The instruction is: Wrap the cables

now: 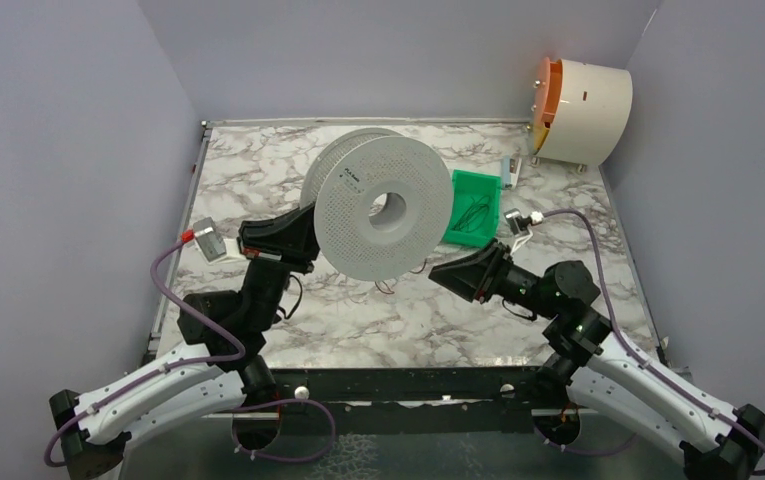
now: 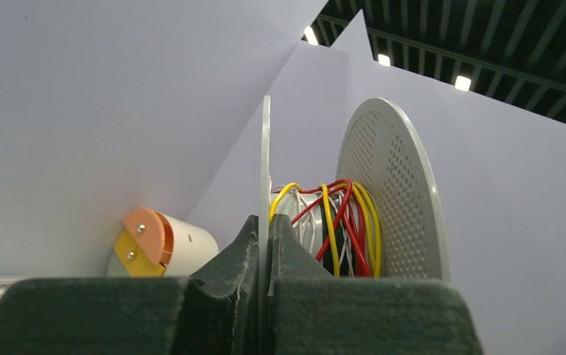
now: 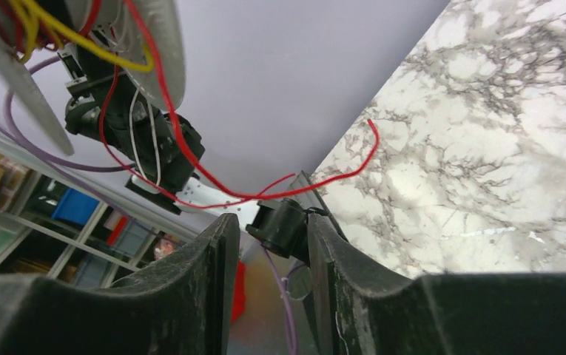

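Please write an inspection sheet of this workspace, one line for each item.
Surface: white marble-pattern table, mostly bare.
Job's things: large white perforated plastic spool held up off the table; yellow, red and white thin wires wound on its core.
Clutter: green plastic bin holding dark wires; white cylinder with orange end at the far right corner.
Grippers: left gripper shut on the spool's flange; right gripper open, its fingers holding nothing.
Cables: loose red wire end hangs from the spool over the table; purple arm hose.
Surroundings: plain grey walls.
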